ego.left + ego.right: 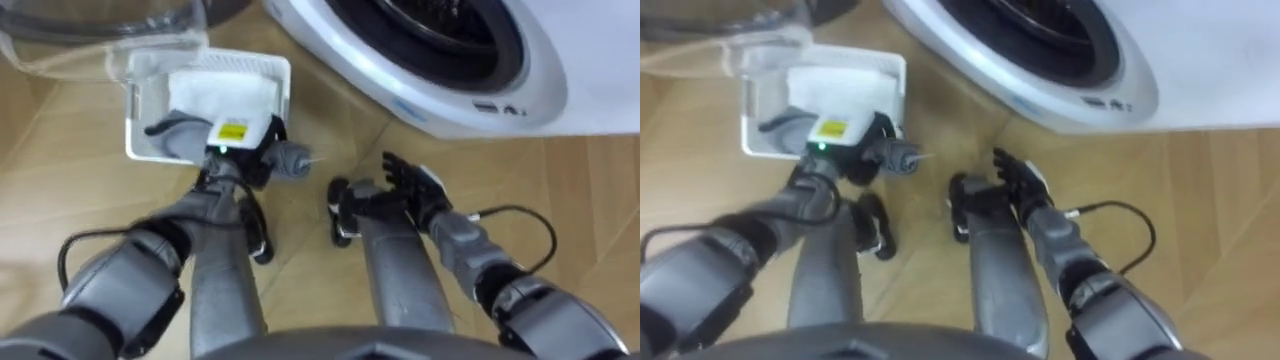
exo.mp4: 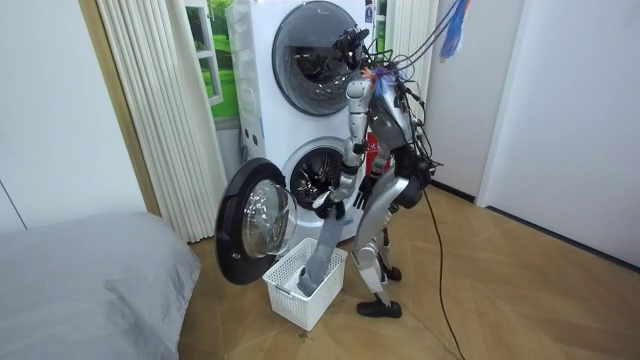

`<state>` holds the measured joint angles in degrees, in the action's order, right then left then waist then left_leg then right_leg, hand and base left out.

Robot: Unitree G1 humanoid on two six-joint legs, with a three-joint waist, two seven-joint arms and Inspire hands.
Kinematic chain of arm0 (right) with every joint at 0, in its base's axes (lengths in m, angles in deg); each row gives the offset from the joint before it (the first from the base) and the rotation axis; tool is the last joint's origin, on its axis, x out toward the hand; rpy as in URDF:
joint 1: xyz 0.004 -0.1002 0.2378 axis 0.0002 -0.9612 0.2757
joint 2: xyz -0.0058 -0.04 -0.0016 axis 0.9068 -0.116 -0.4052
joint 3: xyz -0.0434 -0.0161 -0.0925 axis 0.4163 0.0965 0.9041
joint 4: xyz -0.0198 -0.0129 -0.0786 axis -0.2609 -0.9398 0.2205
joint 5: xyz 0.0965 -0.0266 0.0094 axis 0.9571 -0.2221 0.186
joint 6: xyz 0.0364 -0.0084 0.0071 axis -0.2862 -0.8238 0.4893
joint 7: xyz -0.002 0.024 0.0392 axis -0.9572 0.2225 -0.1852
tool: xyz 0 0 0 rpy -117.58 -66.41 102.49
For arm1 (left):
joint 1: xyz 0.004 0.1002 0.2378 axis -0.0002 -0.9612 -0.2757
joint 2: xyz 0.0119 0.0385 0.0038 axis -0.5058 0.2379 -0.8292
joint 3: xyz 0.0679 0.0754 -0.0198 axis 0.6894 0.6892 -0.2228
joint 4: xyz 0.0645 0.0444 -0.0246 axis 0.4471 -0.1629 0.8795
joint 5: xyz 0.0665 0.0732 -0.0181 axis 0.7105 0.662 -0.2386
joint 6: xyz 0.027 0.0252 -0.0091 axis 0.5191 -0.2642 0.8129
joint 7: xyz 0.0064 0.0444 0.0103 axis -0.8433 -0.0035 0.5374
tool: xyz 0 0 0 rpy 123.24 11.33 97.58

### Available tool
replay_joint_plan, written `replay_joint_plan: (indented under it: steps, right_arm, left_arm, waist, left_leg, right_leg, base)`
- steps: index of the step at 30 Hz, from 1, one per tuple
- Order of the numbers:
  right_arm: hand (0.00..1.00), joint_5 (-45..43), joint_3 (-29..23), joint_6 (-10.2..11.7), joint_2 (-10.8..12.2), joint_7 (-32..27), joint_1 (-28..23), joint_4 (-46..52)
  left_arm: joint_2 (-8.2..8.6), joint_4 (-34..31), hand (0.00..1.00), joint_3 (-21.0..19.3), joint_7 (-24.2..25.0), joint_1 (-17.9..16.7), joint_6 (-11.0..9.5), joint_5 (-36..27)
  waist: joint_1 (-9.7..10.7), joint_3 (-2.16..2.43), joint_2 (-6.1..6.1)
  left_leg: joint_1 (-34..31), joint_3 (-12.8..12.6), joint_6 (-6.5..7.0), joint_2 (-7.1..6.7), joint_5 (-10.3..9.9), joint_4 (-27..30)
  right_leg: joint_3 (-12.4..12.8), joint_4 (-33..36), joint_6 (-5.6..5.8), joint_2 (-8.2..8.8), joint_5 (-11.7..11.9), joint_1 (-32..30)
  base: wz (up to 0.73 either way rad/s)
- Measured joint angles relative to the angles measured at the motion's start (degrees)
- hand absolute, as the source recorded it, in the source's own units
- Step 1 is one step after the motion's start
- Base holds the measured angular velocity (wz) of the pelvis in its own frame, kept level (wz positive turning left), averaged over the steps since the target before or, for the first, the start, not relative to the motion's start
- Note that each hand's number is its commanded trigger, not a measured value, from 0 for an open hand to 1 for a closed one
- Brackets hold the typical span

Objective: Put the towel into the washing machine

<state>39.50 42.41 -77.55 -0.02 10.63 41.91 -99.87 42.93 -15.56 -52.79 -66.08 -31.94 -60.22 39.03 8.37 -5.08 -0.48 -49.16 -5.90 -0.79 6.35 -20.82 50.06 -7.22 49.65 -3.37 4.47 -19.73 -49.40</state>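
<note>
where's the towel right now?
In the room view the grey towel hangs from the left hand into the white basket on the floor, beside the washing machine's open door. The right hand is open and empty.

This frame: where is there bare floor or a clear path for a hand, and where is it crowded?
Bare floor lies between the basket and the washing machine front, and right of the right robot hand. Crowded: the basket, with the towel and left robot hand over it.
</note>
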Motion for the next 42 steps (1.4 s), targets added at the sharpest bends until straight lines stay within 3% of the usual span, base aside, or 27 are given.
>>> replay_joint_plan:
  steps: [3, 6, 9, 12, 15, 17, 21, 26, 29, 37, 42]
  right_arm:
    - [0.00, -3.0, -0.7, 0.0, -0.5, 0.1, 0.0, -0.8]
    - [0.00, -5.1, -2.0, 0.0, -0.5, 0.1, -0.2, -1.8]
    - [0.00, -5.5, -2.0, 0.0, -0.7, 0.2, -0.5, -1.8]
    - [0.00, -6.9, -2.8, 0.0, -0.8, 0.8, -0.9, -2.0]
    - [0.00, -8.5, -4.2, -0.1, -0.4, 1.5, -0.9, -2.1]
    - [0.00, -8.7, -4.2, 0.0, -0.4, 2.0, -0.3, -1.9]
    - [0.00, -9.7, -4.6, -0.2, -0.3, 2.2, -0.2, -1.8]
    - [0.00, -9.7, -4.3, -0.2, -0.1, 4.6, -1.0, -1.9]
    - [0.00, -10.0, -4.3, -0.2, -0.3, 4.9, -1.1, -1.8]
    - [0.00, -11.4, -4.7, -1.2, -0.2, 6.5, -0.7, -1.8]
    - [0.00, -11.6, -6.4, -1.2, -0.1, 7.6, -0.8, -1.8]
  left_arm:
    - [-0.10, -1.7, 1.00, -2.1, -1.6, -0.2, -0.7, -2.0]
    - [-0.09, -4.4, 1.00, -4.0, -2.9, -1.1, -1.2, -4.0]
    - [-0.03, -9.1, 1.00, -4.0, -3.1, -3.8, -1.7, -9.7]
    - [1.24, -13.0, 1.00, -4.0, -1.2, -6.2, -1.9, -14.5]
    - [2.92, -15.3, 1.00, -3.6, 4.8, -8.2, -2.1, -22.6]
    - [2.90, -17.2, 1.00, -2.0, 11.2, -9.3, -2.1, -31.4]
    - [3.04, -20.8, 1.00, -0.5, 20.7, -10.8, -2.1, -40.7]
    - [2.75, -21.3, 1.00, 0.7, 35.0, -11.4, -2.1, -56.5]
    - [2.14, -21.6, 1.00, 0.7, 41.2, -11.3, -2.1, -63.0]
    - [1.08, -21.8, 1.00, 2.2, 52.8, -11.4, -1.6, -74.5]
    - [1.01, -24.8, 1.00, 2.3, 57.2, -11.6, -0.8, -75.1]
  waist:
    - [-1.1, 0.00, 0.71]
    - [-2.4, 0.28, 1.73]
    - [-3.0, 0.64, 2.33]
    - [-3.8, 0.86, 2.54]
    - [-4.1, 0.93, 2.54]
    - [-4.0, 1.04, 2.36]
    - [-4.0, 1.55, 1.79]
    - [-4.0, 2.18, 1.22]
    - [-4.0, 2.21, 1.18]
    - [-4.3, 2.20, 1.20]
    - [-4.3, 2.25, 1.37]
  left_leg:
    - [2.8, 0.0, 0.28, -0.10, 0.3, -2.0]
    - [5.1, 0.0, 0.53, -0.25, 0.6, -3.6]
    - [7.1, 0.0, 0.87, -1.24, 1.3, -5.6]
    - [9.1, -0.2, 1.23, -2.39, 2.5, -8.2]
    - [10.5, -0.2, 1.44, -3.20, 3.4, -9.7]
    - [10.6, -0.2, 1.53, -3.21, 3.5, -10.0]
    - [10.9, -0.6, 1.77, -4.02, 4.6, -11.4]
    - [12.3, -0.2, 1.70, -2.99, 4.8, -11.8]
    - [12.5, -0.3, 1.80, -2.94, 5.0, -12.5]
    - [12.4, -0.2, 2.04, -3.04, 5.2, -13.1]
    - [11.9, 0.0, 1.89, -2.69, 5.6, -13.4]
  right_leg:
    - [-1.1, -2.2, 0.32, 0.44, 0.2, 3.6]
    - [-1.8, -4.2, 0.77, 0.54, 0.5, 6.3]
    - [-2.3, -5.4, 1.06, 1.42, 0.6, 8.4]
    - [-2.4, -6.7, 1.52, 2.30, 0.8, 10.0]
    - [-2.8, -7.4, 1.82, 3.40, 1.0, 11.3]
    - [-2.6, -7.4, 1.89, 3.44, 1.0, 11.4]
    - [-2.4, -8.3, 2.17, 3.44, 1.5, 11.4]
    - [-3.3, -11.2, 2.03, 2.42, 2.9, 14.0]
    - [-3.7, -11.9, 2.11, 2.44, 3.3, 14.4]
    - [-3.8, -12.3, 2.37, 2.41, 3.6, 14.4]
    - [-4.0, -14.0, 2.26, 1.67, 4.4, 14.4]
  base:
    - [0.15]
    - [0.09]
    - [0.15]
    - [0.18]
    - [0.15]
    - [0.02]
    - [0.03]
    - [-0.04]
    - [0.02]
    - [0.00]
    - [-0.01]
